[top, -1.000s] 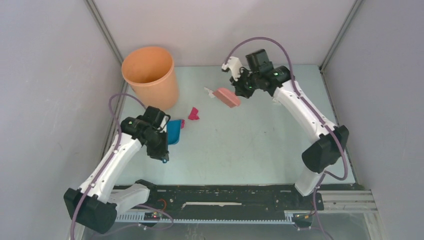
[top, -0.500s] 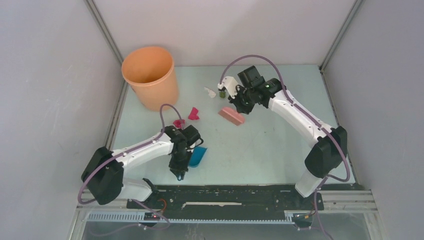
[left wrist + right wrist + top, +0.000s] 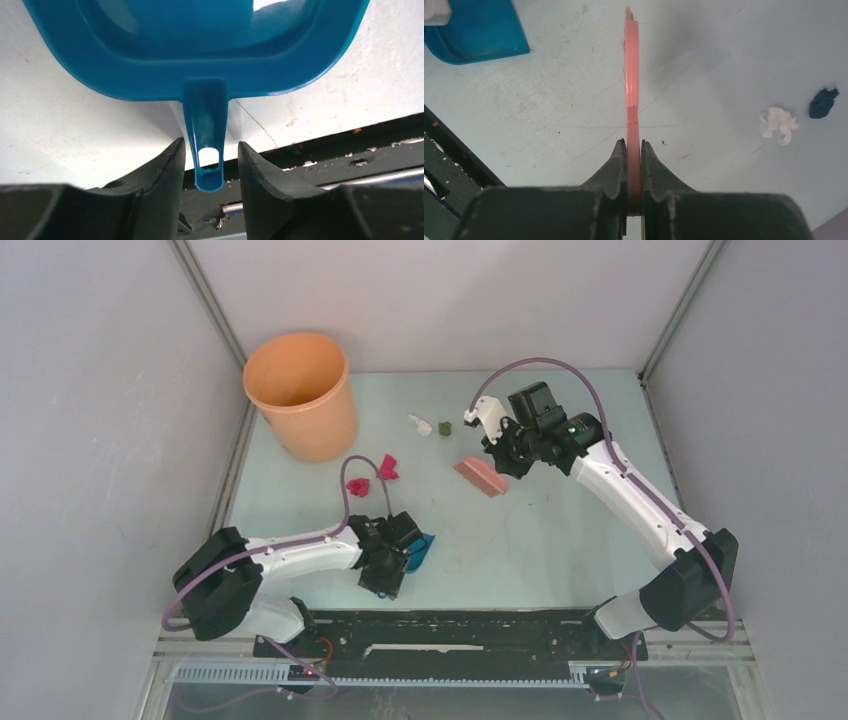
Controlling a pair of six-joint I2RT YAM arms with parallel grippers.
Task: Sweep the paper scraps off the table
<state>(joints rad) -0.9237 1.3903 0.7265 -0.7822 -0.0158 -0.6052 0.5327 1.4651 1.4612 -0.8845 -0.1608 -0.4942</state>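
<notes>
Two magenta paper scraps (image 3: pixel 357 485) (image 3: pixel 387 467), a white one (image 3: pixel 420 424) and a dark olive one (image 3: pixel 445 427) lie on the mint table (image 3: pixel 560 540). The right wrist view shows another white scrap (image 3: pixel 778 121) and a dark blue scrap (image 3: pixel 823 101) too. My left gripper (image 3: pixel 398 562) (image 3: pixel 207 142) is open; the blue dustpan's (image 3: pixel 419 549) handle (image 3: pixel 206 135) sits between its jaws with gaps on both sides. The dustpan rests on the table. My right gripper (image 3: pixel 507 454) (image 3: pixel 634 142) is shut on the pink brush (image 3: pixel 481 476) (image 3: pixel 631 75), right of the magenta scraps.
An orange bucket (image 3: pixel 300 390) stands at the back left, near the magenta scraps. The black base rail (image 3: pixel 450 625) runs along the near edge just behind the dustpan handle. Grey walls close in the table on three sides. The dustpan also shows in the right wrist view (image 3: pixel 474 30).
My left arm brought the dustpan from beside the bucket to the near middle of the table and its jaws now stand apart. My right arm moved the brush right and nearer.
</notes>
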